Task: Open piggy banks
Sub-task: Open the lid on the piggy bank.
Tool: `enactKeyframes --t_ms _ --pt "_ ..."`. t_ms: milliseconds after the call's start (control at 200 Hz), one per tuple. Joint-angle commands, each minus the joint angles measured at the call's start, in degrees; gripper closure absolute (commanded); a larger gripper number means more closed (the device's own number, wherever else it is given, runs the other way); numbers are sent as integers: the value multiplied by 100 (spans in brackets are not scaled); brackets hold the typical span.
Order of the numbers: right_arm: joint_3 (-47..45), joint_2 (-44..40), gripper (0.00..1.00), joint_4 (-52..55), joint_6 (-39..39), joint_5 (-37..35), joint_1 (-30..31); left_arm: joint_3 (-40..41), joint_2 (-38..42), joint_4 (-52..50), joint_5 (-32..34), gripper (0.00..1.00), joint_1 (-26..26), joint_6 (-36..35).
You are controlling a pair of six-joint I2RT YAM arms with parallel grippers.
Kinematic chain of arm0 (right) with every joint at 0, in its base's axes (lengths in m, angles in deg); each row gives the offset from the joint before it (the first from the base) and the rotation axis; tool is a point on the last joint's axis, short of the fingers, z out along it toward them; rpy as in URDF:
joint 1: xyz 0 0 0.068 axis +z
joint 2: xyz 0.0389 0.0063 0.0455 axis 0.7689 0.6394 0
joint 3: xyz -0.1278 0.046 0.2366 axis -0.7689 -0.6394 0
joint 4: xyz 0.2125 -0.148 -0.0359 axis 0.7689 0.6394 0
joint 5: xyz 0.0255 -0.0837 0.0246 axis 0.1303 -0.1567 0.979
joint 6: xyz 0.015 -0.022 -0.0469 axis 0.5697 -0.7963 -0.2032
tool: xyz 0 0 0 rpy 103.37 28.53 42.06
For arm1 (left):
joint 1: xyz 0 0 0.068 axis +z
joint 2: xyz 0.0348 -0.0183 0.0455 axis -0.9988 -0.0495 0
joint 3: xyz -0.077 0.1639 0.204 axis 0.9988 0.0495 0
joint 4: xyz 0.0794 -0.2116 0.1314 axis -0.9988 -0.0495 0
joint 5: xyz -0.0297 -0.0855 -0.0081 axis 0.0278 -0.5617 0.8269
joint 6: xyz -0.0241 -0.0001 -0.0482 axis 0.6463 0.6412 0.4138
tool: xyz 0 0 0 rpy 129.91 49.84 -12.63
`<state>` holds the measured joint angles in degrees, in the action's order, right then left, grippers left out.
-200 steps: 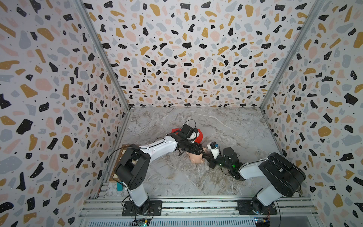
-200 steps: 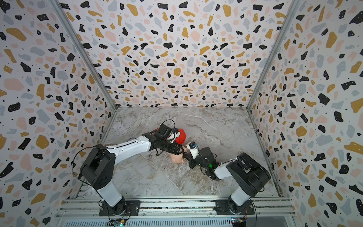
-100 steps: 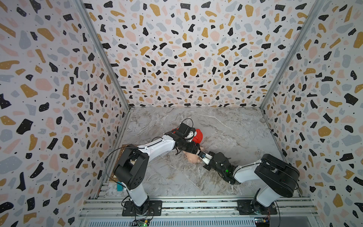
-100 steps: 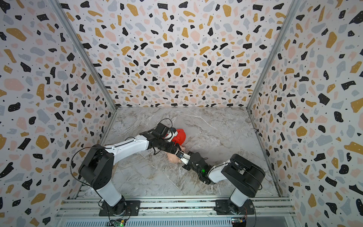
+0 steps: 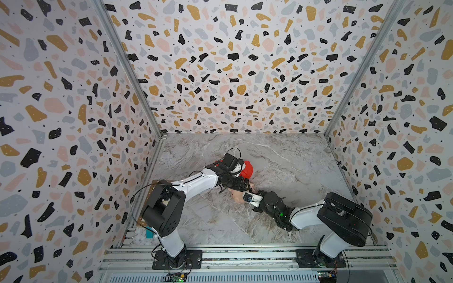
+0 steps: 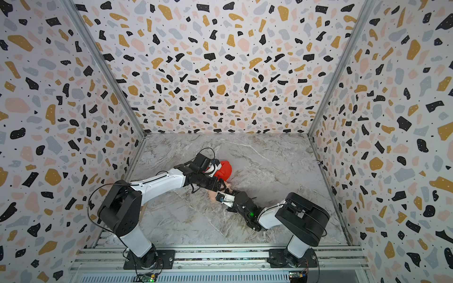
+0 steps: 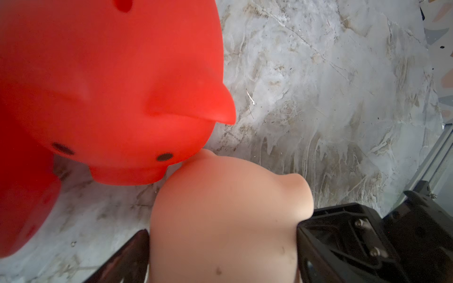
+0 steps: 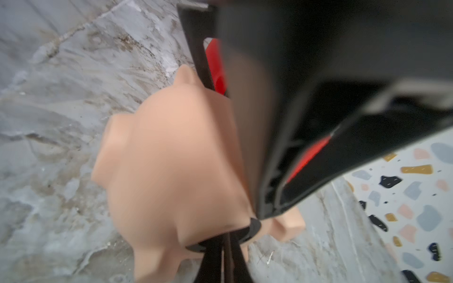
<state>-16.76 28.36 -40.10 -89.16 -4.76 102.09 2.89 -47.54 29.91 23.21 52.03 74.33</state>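
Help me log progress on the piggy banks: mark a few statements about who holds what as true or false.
1. The left tool clamps the peach piggy bank from both sides. True.
2. The right tool holds the red piggy bank. False: its tips are at the black plug on the peach one's underside.
3. The red piggy bank touches the peach one. True, as the left wrist view shows.
4. The black plug lies loose on the table. False: it sits in the peach piggy bank's belly.
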Motion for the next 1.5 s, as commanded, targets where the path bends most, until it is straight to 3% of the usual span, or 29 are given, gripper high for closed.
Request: enactKeyframes --t_ms 0,95,230,461,636,751,856,1041,1236,1497 --pt "430 -398 74 788 1522 1321 -468 387 -242 -497 113 12 -116 10" --pt "313 -636 59 771 2162 1832 -837 393 -244 -486 159 13 -108 28" --pt "87 -875 56 664 2589 2185 -1114 367 -240 -498 223 12 -95 23" --pt "-128 -1468 57 1142 3664 2492 -1497 366 -165 -515 309 12 -83 44" --pt "392 -1390 61 2573 5462 3279 -1925 385 -126 -504 316 12 -88 63" --pt "543 -1085 64 2840 6639 3839 -2019 393 -113 -486 334 12 -88 63" --pt "563 -893 66 2587 7524 4374 -2053 402 -92 -483 325 12 -89 63" --pt "494 -1007 66 2122 8906 4617 -2101 445 -65 -460 307 12 -87 71" --pt "77 -847 74 993 10562 4987 -2278 485 -21 -428 290 13 -88 89" --pt "76 -772 77 629 11403 4917 -2274 507 54 -376 316 12 -90 91"
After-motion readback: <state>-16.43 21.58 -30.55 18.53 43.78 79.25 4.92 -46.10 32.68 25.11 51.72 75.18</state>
